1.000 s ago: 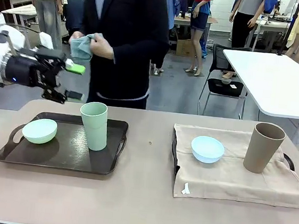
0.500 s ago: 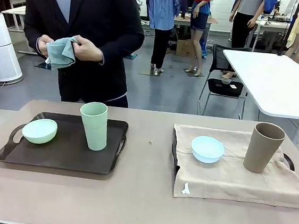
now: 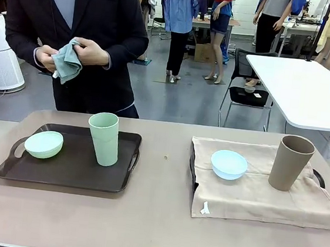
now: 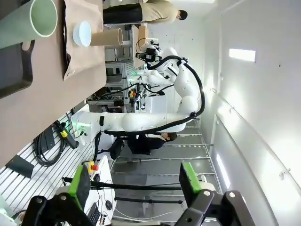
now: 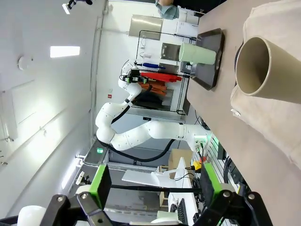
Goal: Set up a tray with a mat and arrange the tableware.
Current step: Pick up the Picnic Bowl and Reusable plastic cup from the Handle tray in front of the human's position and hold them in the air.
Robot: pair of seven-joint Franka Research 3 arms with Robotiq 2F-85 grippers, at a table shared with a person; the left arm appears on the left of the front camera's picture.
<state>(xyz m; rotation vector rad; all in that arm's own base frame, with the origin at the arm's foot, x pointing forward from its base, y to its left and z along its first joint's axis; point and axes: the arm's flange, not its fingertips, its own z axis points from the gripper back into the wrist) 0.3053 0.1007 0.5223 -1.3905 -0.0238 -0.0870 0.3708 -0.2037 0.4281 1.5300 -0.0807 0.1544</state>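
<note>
While both grippers hang clear of the table (image 3: 153, 231), left gripper (image 4: 135, 181) and right gripper (image 5: 155, 179) with jaws spread wide and nothing between them, quick handling notes. Table as a clock, person at 12: the bare tray (image 3: 65, 175) at 9 carries the green bowl (image 3: 43, 144) on its 9 side and the green cup (image 3: 104, 138) toward its 3. The beige mat (image 3: 251, 197) at 3 carries the blue bowl (image 3: 228, 164) at its 9 and the brown cup (image 3: 291, 162) at its 3. All four look like light, stiff matte plastic: not fragile, decent friction. Cups are tall and tapered, so I'd expect tipping on a side knock; grip across the wall in the upper half, where the flare should stop slip-through. Bowls sit low: pinch the rim, one finger in, one out. Teal cloth (image 3: 67, 63) in the person's hands (image 3: 93, 52) at 11 is limp; take a corner, expect drape.
</note>
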